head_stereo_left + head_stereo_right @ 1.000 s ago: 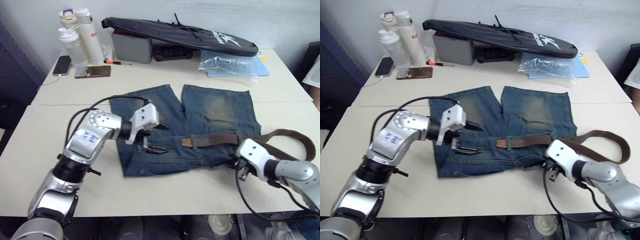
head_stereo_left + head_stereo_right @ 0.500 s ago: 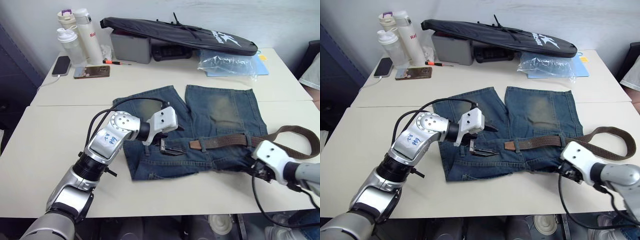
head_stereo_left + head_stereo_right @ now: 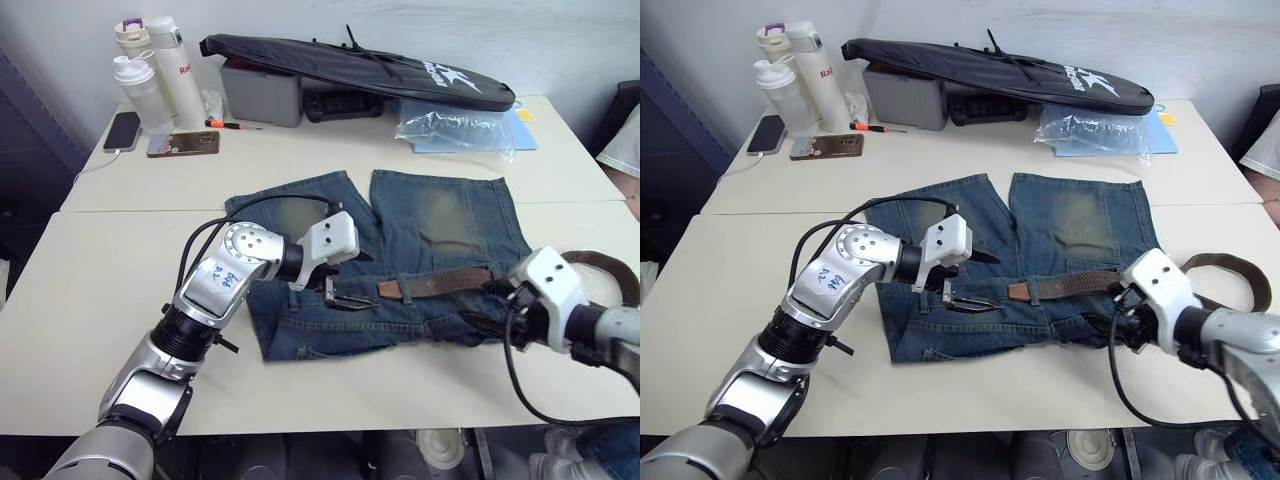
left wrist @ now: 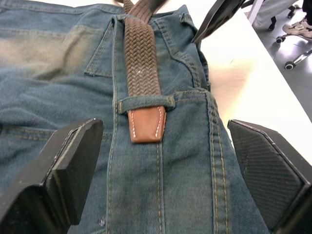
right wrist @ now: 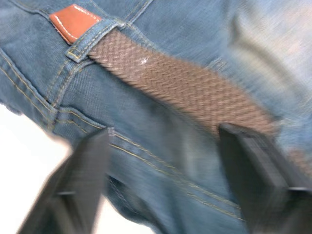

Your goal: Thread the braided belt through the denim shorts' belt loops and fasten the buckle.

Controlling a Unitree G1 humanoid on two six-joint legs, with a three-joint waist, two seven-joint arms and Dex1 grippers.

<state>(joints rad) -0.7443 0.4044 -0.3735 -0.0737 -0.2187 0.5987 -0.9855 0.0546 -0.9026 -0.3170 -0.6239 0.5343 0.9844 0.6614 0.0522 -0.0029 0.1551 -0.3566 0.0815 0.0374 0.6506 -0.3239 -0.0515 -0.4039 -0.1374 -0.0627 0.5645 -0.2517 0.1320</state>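
The denim shorts (image 3: 430, 225) lie flat on the table, waistband toward me. The braided belt (image 3: 440, 282) runs along the right half of the waistband and curves off past the shorts' right edge (image 3: 600, 262). Its tan leather end (image 4: 146, 124) pokes out from under a belt loop (image 4: 146, 103) near the middle. My left gripper (image 3: 350, 278) hovers open just left of that tan end, one finger (image 4: 63, 165) on each side of it. My right gripper (image 3: 488, 303) is open over the belt (image 5: 185, 83) by the shorts' right side. The buckle is out of view.
At the back of the far table stand bottles (image 3: 160, 75), a phone (image 3: 124, 130), a grey box (image 3: 262, 92) under a long black bag (image 3: 370, 70), and a plastic bag (image 3: 455, 125). Black cables trail from both arms. Bare tabletop (image 3: 90, 300) lies left of the shorts.
My right gripper has lifted a little over the belt at the shorts' right side. My left gripper shifted slightly right toward the tan end.
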